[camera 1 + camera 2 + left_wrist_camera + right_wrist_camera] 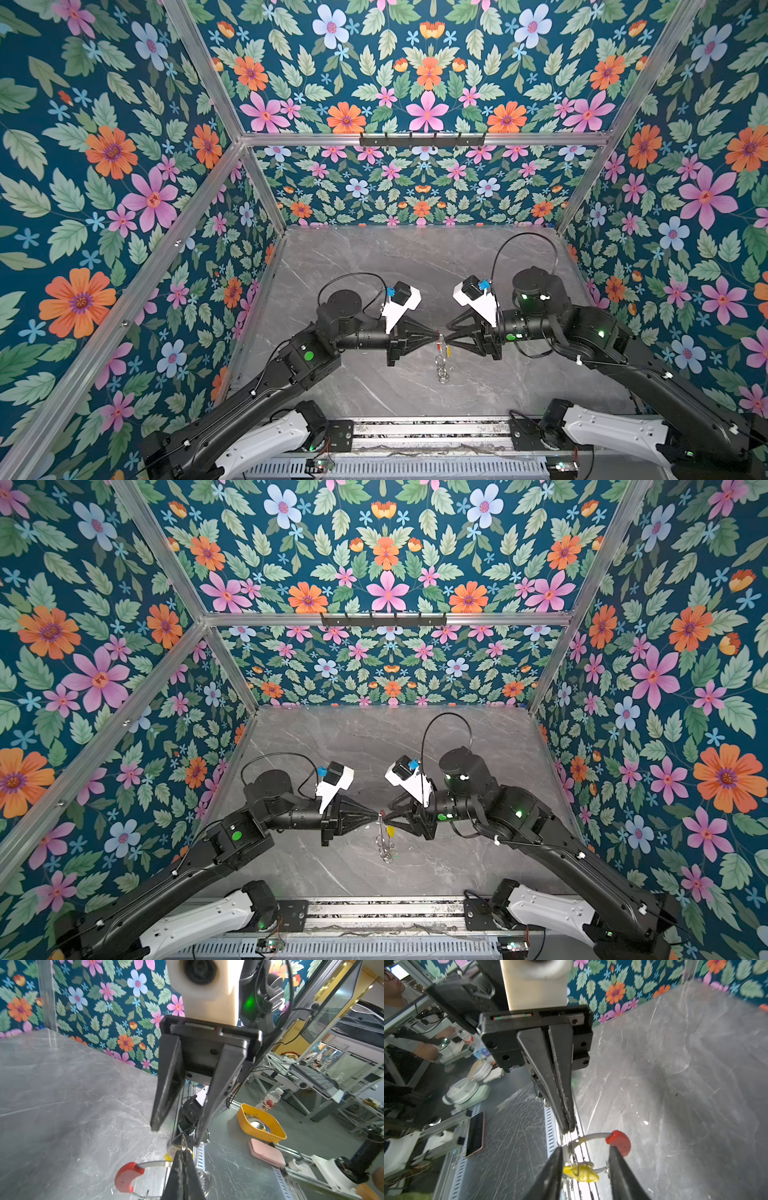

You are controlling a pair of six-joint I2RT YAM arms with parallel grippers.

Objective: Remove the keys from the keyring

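Note:
The keyring (591, 1136), a thin grey ring with a red segment (619, 1142), hangs in the air above the middle of the table. My left gripper (182, 1153) is shut on its rim beside a small silver loop (184, 1144). The red segment (126, 1176) sticks out to one side of it. My right gripper (585, 1147) faces it tip to tip and is open. A short yellow key (581, 1172) on the ring hangs between its fingers (550, 1174), close to one of them. In both top views the grippers (436, 333) (380, 813) meet, and silver loops (442, 372) dangle below them.
The grey marble table (415, 257) is walled on three sides by flowered panels. A black hook rail (422, 139) sits high on the back wall. Beyond the front rail (428, 432) are an orange tray (260, 1124), a pink case (268, 1153) and a phone (475, 1134).

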